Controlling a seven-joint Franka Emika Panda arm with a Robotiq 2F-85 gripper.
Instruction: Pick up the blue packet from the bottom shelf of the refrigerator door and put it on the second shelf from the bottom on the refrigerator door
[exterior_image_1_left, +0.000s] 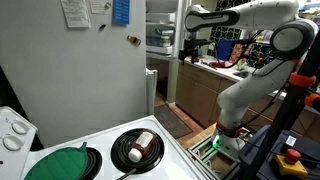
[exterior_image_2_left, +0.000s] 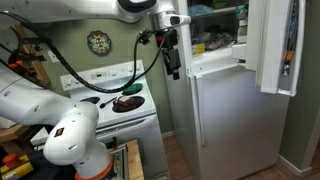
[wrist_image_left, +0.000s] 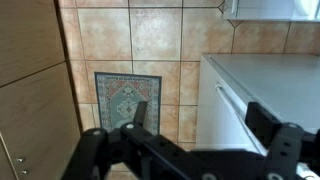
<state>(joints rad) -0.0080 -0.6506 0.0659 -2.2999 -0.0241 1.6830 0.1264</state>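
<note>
The refrigerator door (exterior_image_2_left: 272, 45) is a tall white panel that stands open at the upper right of the pale-grey refrigerator (exterior_image_2_left: 225, 120). Small items sit in its shelf bins (exterior_image_2_left: 290, 60), and I cannot make out the blue packet among them. My gripper (exterior_image_2_left: 173, 62) hangs in front of the refrigerator's left edge, well away from the open door. It also shows in an exterior view (exterior_image_1_left: 188, 50) beside the open compartment. In the wrist view my gripper (wrist_image_left: 200, 115) is open and empty, above the tiled floor and the refrigerator's white edge (wrist_image_left: 250, 85).
A white stove (exterior_image_1_left: 100, 155) holds a green pot holder and a bottle. The refrigerator's side panel (exterior_image_1_left: 80, 75) carries papers. A patterned rug (wrist_image_left: 125, 95) lies on the floor tiles. Wooden cabinets (wrist_image_left: 30, 90) stand at the left.
</note>
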